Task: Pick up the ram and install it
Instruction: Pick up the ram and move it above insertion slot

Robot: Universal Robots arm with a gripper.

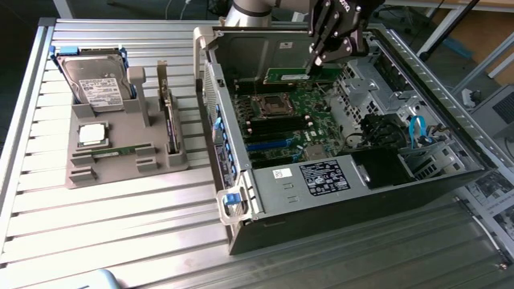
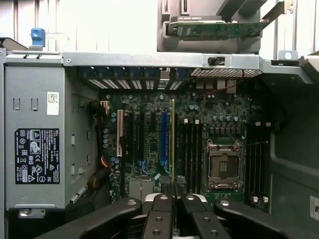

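Observation:
My gripper (image 1: pixel 316 64) hangs over the back of the open computer case (image 1: pixel 337 174), shut on the ram (image 1: pixel 289 76), a narrow green stick held above the motherboard (image 1: pixel 293 129). In the wrist view the ram (image 2: pixel 173 139) shows edge-on as a thin line running out from between my fingertips (image 2: pixel 167 193), over the board beside the dark memory slots (image 2: pixel 192 149) and the processor socket (image 2: pixel 223 167). A look-alike green stick (image 1: pixel 117 151) lies in the grey holder (image 1: pixel 120 171) at the exterior view's left.
The grey holder also carries a hard drive with a white label (image 1: pixel 96 84), a square silver chip (image 1: pixel 92 133) and a board standing on edge (image 1: pixel 168 117). The case's raised side walls, drive cage and blue cable (image 1: pixel 418 129) crowd the board. Ribbed metal table around.

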